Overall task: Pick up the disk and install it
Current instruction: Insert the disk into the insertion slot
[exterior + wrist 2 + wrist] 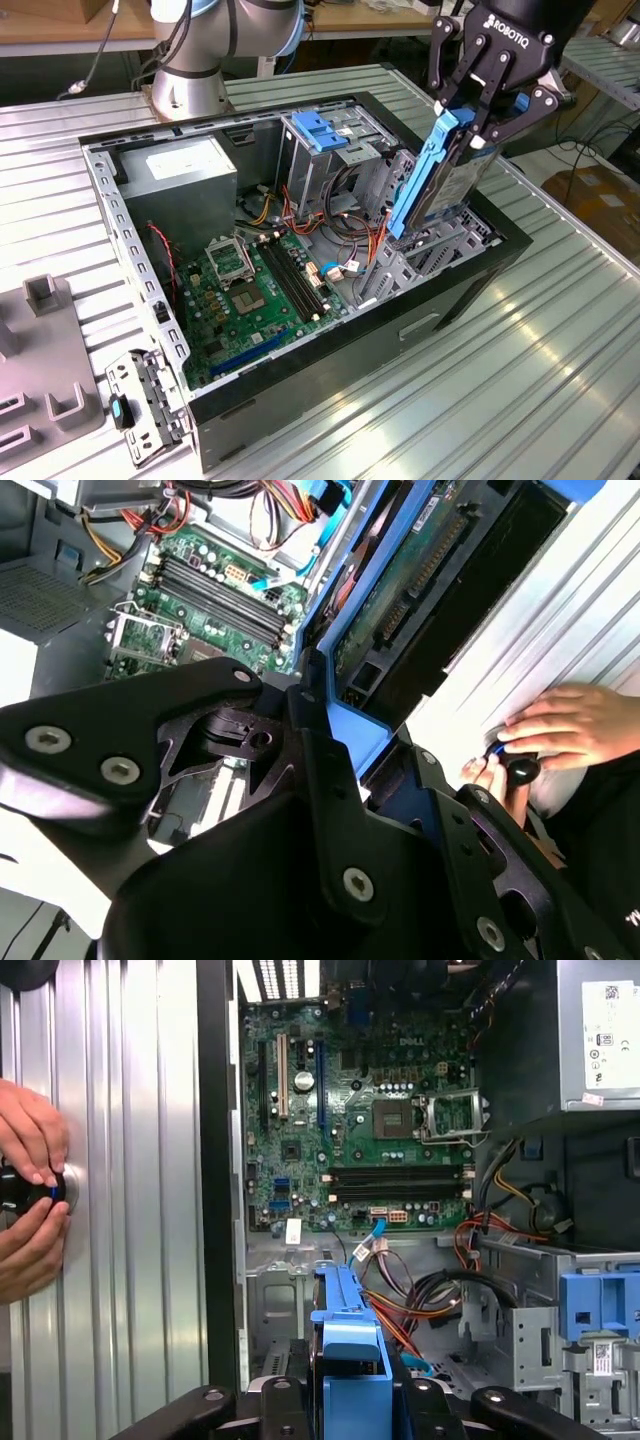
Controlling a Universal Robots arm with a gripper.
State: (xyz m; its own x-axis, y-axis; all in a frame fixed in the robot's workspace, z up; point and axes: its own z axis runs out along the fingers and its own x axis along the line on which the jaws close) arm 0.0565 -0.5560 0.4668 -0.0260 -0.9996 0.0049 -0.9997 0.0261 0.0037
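The disk [447, 185] is a flat drive with blue plastic side rails. It hangs steeply tilted over the open computer case [300, 385] at the exterior view's right. My gripper [478, 135] is shut on its upper end. The lower end points down at the metal drive bay [445, 250] in the case's corner. In the second wrist view the disk's green circuit-board underside [420, 570] and a blue rail [350, 720] show. In the first wrist view the blue rail [345, 1340] stands between my black fingers [275, 1400].
Inside the case lie a green motherboard [250, 290], a grey power-supply box [190, 175], a metal cage with a blue top [325, 130] and loose cables [350, 240]. A person's hands [30, 1200] hold a black knob on the ribbed table beside the case. Grey fixtures [45, 350] stand at the exterior view's left.
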